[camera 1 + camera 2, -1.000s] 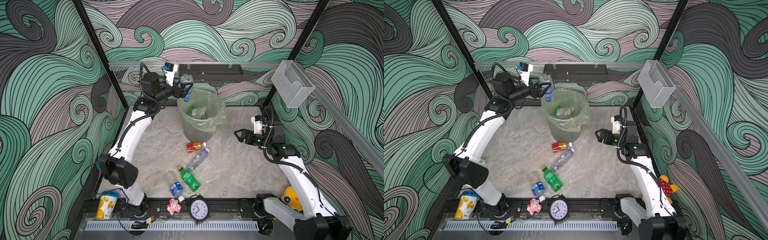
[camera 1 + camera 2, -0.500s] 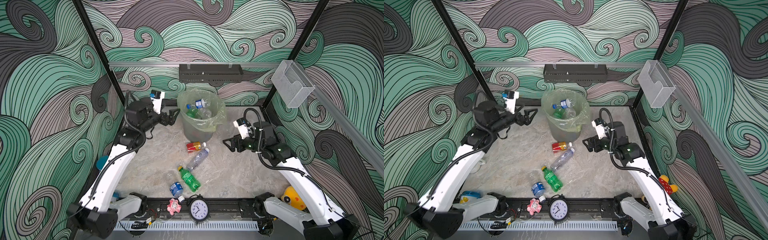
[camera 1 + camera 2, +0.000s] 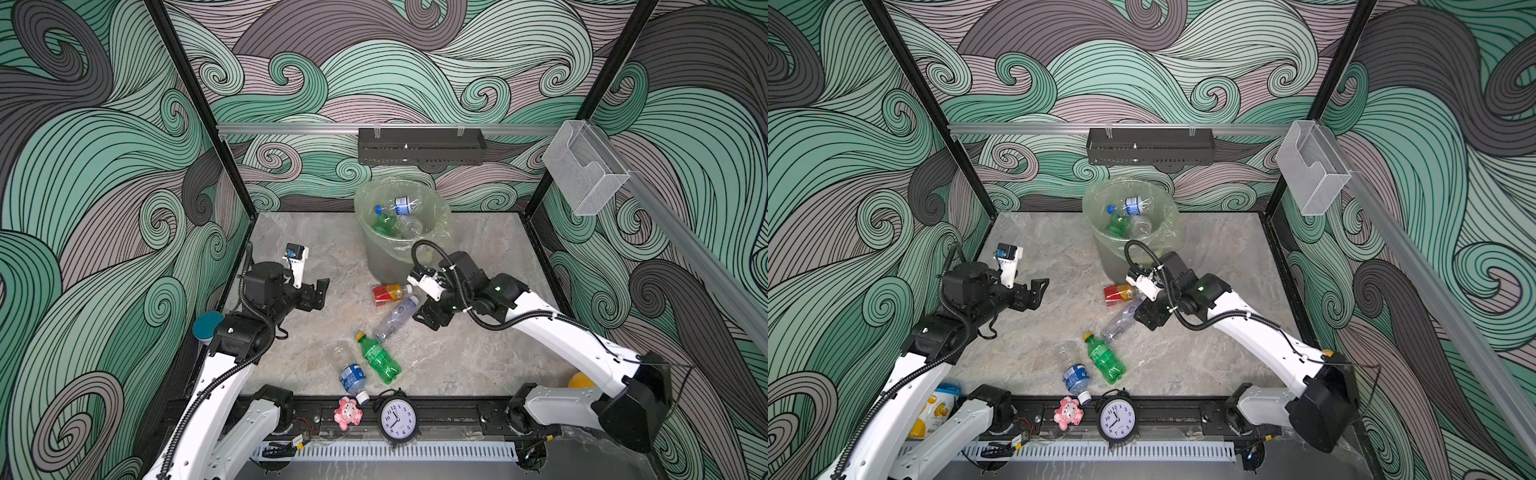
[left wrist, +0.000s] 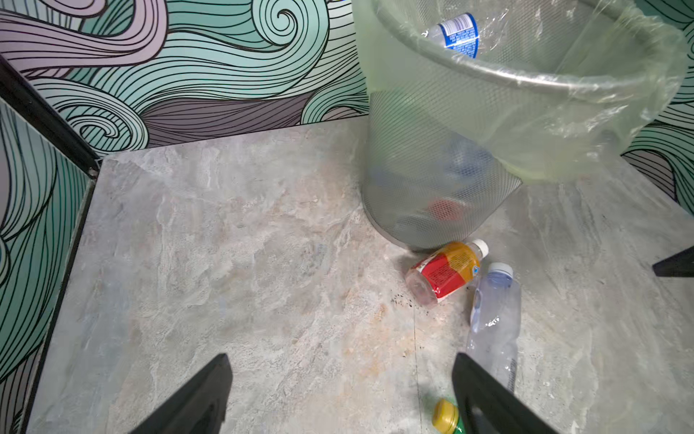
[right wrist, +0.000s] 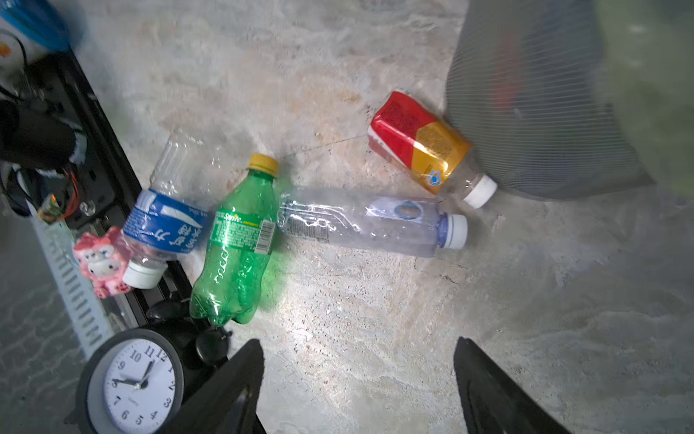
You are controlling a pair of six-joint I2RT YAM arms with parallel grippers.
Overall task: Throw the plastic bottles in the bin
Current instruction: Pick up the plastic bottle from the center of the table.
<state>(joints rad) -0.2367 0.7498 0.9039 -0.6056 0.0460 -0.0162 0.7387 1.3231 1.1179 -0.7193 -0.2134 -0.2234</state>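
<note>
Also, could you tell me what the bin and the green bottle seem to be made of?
The bin looks like finely gridded grey wire mesh, lined with a thin glossy bag. The green bottle seems translucent glossy plastic: highlights, green glow beneath.

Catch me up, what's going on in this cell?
Two arms are binning plastic bottles. Several lie in the bin; four are on the table: a red-orange labelled bottle, a clear bottle, a green bottle, a blue-labelled bottle. The right gripper hangs open near the clear bottle; the left gripper is open, holding nothing.
</note>
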